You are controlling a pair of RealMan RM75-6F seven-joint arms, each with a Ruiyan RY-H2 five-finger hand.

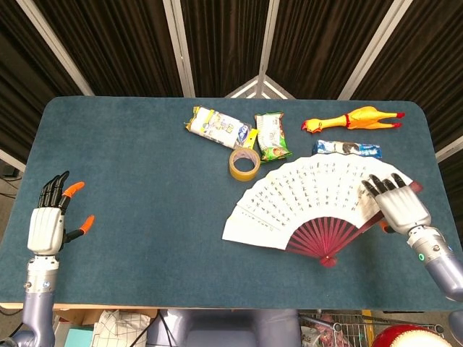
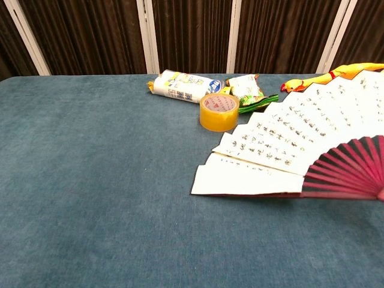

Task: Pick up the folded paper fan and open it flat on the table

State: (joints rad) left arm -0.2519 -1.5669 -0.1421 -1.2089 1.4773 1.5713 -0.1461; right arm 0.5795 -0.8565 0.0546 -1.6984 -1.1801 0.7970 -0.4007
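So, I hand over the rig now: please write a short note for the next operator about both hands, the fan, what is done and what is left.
Left hand: open, idle over the table's left edge, holding nothing.
Right hand: at the right end of the paper fan; whether it grips the outer rib cannot be seen.
The fan is spread open, its right side still held above the table, just in front of the tape roll.
Done: fan picked up and opened.
Left: probably only to lay the fan flat, release and withdraw the right hand.
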